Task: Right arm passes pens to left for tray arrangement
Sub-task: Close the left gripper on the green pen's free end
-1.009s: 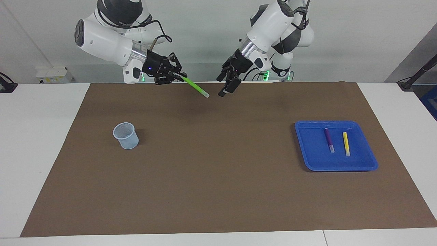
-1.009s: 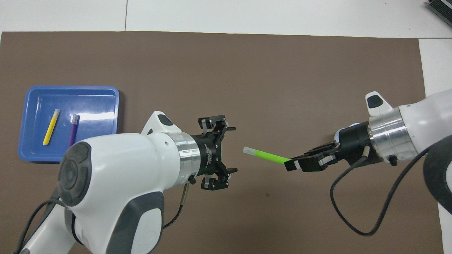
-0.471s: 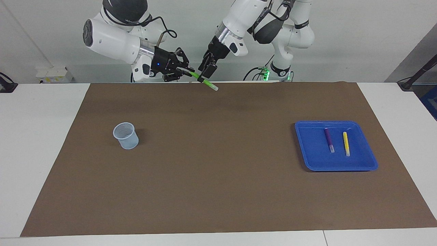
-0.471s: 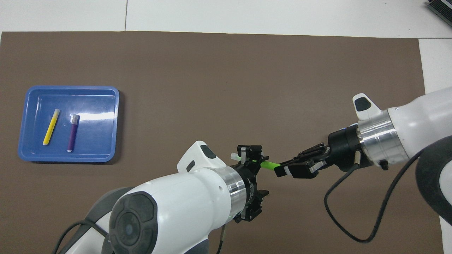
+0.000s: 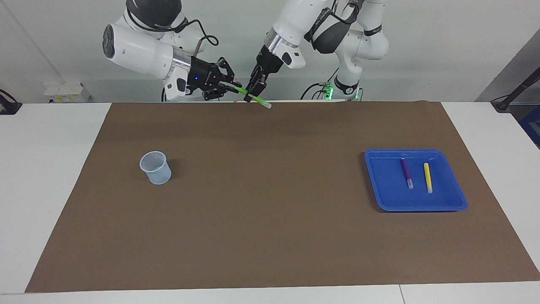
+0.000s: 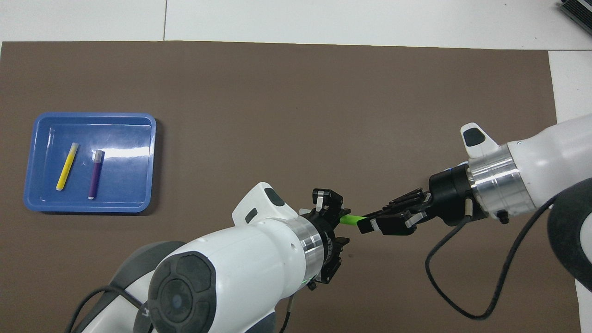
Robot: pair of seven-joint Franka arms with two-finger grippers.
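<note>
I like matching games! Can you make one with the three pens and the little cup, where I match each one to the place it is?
Things:
1. green pen
2. purple pen
3. yellow pen
4. pale blue cup

Places:
A. on the brown mat, toward the right arm's end of the table
B. up in the air, between the right gripper and the left gripper
C. in the blue tray, on the side toward the table's middle
D. in the blue tray, on the side toward the table's end

Pairs: 1-B, 2-C, 3-D, 4-A
</note>
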